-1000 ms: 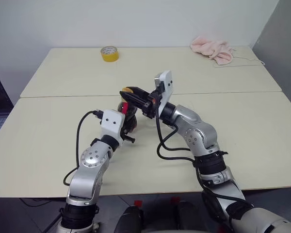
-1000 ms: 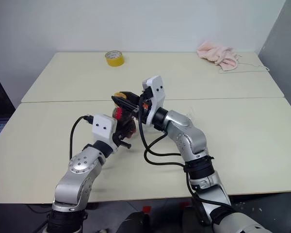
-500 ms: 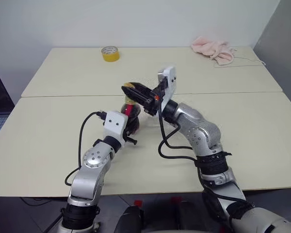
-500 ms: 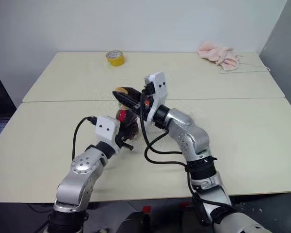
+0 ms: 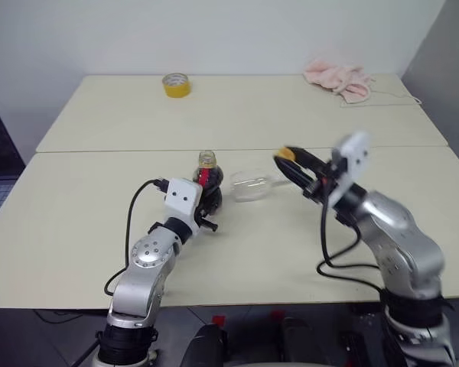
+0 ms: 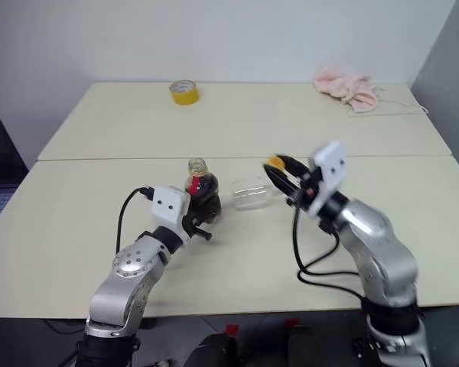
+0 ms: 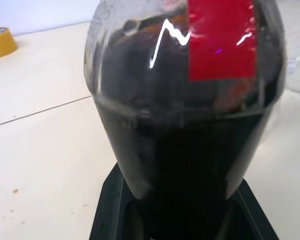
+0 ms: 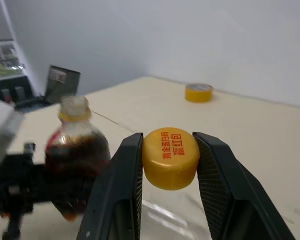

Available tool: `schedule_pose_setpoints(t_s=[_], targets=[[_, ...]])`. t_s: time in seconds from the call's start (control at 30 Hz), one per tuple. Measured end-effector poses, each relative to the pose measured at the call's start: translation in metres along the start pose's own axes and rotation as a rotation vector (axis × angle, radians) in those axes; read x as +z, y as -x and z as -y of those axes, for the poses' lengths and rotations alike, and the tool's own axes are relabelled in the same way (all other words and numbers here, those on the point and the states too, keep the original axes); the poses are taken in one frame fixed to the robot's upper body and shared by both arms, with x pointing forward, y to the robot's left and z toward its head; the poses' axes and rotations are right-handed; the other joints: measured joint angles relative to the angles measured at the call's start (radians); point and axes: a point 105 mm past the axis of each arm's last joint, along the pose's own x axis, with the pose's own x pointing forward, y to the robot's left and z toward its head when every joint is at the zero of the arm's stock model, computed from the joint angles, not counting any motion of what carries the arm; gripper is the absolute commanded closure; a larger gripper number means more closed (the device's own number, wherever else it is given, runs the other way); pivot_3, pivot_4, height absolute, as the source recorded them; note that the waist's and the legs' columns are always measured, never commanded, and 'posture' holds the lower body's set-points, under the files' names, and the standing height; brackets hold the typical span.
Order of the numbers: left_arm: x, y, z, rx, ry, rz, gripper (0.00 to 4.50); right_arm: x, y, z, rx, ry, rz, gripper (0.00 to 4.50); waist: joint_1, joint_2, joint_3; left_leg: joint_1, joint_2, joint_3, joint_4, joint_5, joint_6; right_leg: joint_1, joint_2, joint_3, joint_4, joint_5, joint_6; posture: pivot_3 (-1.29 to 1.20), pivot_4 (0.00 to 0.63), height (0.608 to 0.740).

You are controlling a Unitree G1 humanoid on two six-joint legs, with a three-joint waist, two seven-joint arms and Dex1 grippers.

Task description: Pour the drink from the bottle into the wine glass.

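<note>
Pinching the orange-yellow screw cap (image 8: 170, 157), the right gripper (image 8: 169, 162) is hanging at three o'clock of the clear wine glass (image 5: 251, 186), which is lying toppled. The left gripper (image 5: 204, 205) is clamping the small, open, clear plastic bottle (image 5: 207, 183) of dark drink (image 7: 190, 135) upright mid-table; shedding the cap and righting the glass look wise before tilting

The robot's left arm reaches forward from the near left, elbow bent, its white wrist block angled toward the middle of the surface (image 5: 84, 229). Its left end effector (image 5: 207, 200) points level and slightly right, black fingers clamped on the rounded body of the bottle (image 5: 207, 183), which stands upright and uncapped. The right arm is raised on the right, forearm angled inward to the left, a black cable looping beneath it. The right end effector (image 8: 170, 160) pinches the orange-yellow cap (image 8: 170, 157) between its two fingers, held above the surface.
</note>
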Motion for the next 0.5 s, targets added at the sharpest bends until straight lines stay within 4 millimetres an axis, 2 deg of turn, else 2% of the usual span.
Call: schedule_pose_setpoints(t_s=[0.13, 0.23, 0.33, 0.5], targets=[[0.001, 0.002, -0.003, 0.008, 0.005, 0.012, 3.76, -0.06, 0.049, 0.02, -0.176, -0.036, -0.206, 3.27, 0.006, 0.0, 0.0, 0.0, -0.001, 0.001, 0.001, 0.0, 0.0, 0.001, 0.0, 0.001, -0.001, 0.0, 0.0, 0.0, 0.15, 0.74], [0.004, 0.001, -0.001, -0.002, 0.014, 0.03, 3.76, -0.084, 0.071, 0.029, -0.251, -0.058, -0.269, 3.27, 0.004, 0.0, 0.0, 0.002, 0.0, 0.001, 0.0, 0.0, 0.0, 0.002, 0.0, 0.001, -0.001, 0.0, 0.0, 0.0, 0.15, 0.74], [0.006, 0.0, 0.0, -0.01, 0.015, 0.044, 3.76, -0.1, 0.085, 0.041, -0.327, -0.062, -0.307, 3.27, 0.003, 0.0, 0.0, 0.003, 0.0, 0.001, 0.0, 0.0, 0.0, 0.003, 0.001, 0.001, -0.001, 0.0, 0.0, 0.0, 0.15, 0.74], [0.007, 0.0, 0.0, -0.012, 0.012, 0.05, 3.76, -0.105, 0.087, 0.046, -0.339, -0.049, -0.301, 3.27, 0.004, 0.0, 0.0, 0.003, 0.0, 0.001, 0.001, 0.0, 0.0, 0.003, 0.001, 0.001, -0.001, 0.0, 0.0, 0.0, 0.15, 0.74]])
